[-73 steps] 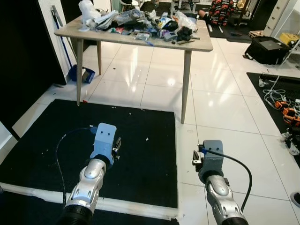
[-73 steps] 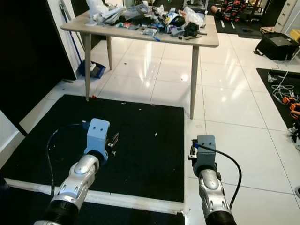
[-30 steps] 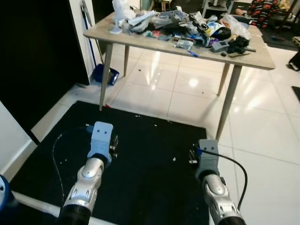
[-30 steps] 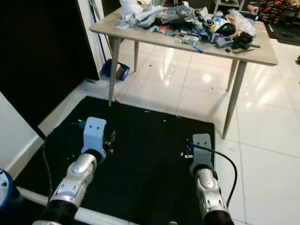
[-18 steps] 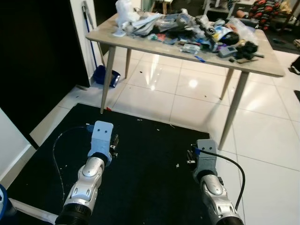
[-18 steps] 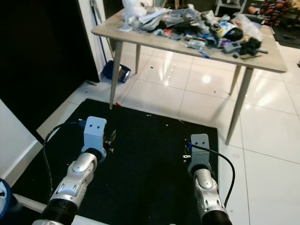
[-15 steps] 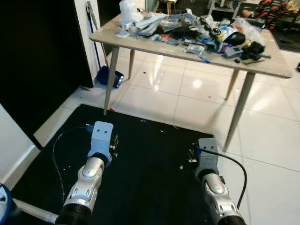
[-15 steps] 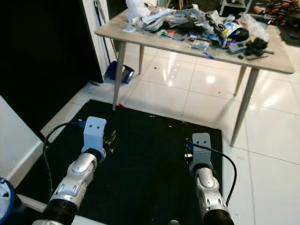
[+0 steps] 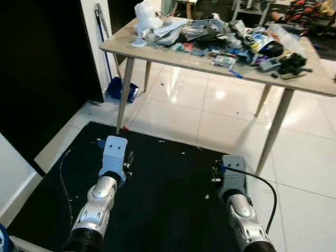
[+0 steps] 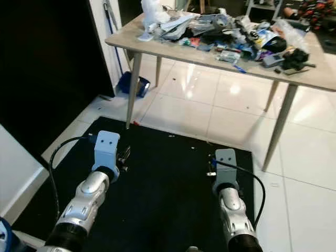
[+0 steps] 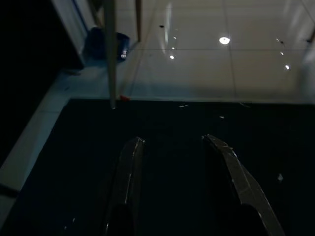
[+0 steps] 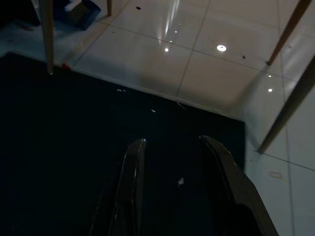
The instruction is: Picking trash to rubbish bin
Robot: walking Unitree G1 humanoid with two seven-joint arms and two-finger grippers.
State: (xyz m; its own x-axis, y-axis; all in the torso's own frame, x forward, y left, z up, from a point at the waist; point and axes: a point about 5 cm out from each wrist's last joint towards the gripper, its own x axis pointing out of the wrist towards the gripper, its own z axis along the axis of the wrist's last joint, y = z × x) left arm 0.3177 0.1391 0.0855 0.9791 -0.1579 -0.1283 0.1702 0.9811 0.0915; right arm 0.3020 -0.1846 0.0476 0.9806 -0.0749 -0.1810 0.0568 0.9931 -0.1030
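A wooden table (image 9: 315,83) stands ahead, its top heaped with mixed trash (image 9: 226,38) and a white crumpled bag (image 9: 145,11) at its left end. Both arms reach forward high over a black floor mat (image 9: 168,205). My left gripper (image 11: 172,139) is open over the mat with nothing between its fingers. My right gripper (image 12: 172,140) is open as well and holds nothing. A small white scrap (image 12: 180,181) lies on the mat just beyond the right fingers. A blue rounded rim (image 10: 3,231) shows at the bottom left corner.
A blue dustpan (image 9: 121,88) and a broom lean by the white wall left of the table. The slanted table legs (image 9: 122,94) (image 9: 274,131) stand at the mat's far edge. Glossy white tiles (image 9: 310,173) lie to the right. A dark panel fills the left side.
The camera has moved forward and left, so the table sits closer and further right in view. Both arms hold the same pose with open fingers.
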